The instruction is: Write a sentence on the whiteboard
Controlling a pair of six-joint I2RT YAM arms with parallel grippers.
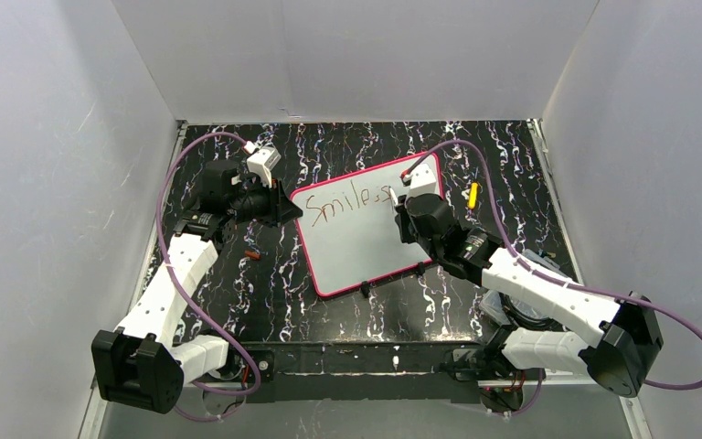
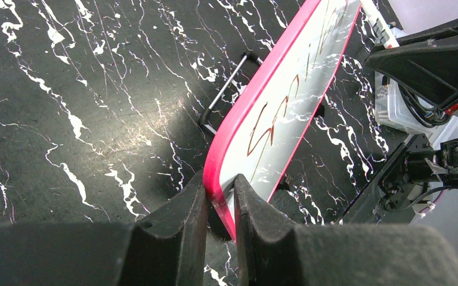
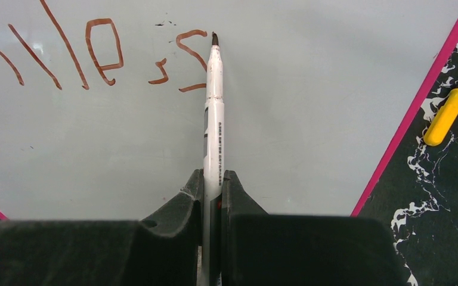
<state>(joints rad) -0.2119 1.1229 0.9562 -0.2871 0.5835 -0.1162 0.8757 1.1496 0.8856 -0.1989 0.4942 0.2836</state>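
Note:
The whiteboard (image 1: 356, 233), white with a pink-red frame, lies tilted on the black marbled table. My left gripper (image 2: 220, 193) is shut on its left edge (image 2: 232, 131), one finger on each side of the frame. The sentence (image 1: 352, 203) reads "Smile, s" in red-brown marker along the board's upper part (image 3: 104, 50). My right gripper (image 3: 213, 182) is shut on a white marker pen (image 3: 213, 113) that points away from the camera. Its dark tip (image 3: 214, 39) sits just right of the top of the "s" (image 3: 191, 59), near the board's upper right corner.
A yellow-handled tool (image 1: 473, 195) lies on the table just right of the board (image 3: 446, 116). A small red-brown pen cap (image 1: 252, 254) lies left of the board. Black clip feet (image 1: 366, 289) stand at the board's near edge. White walls enclose the table.

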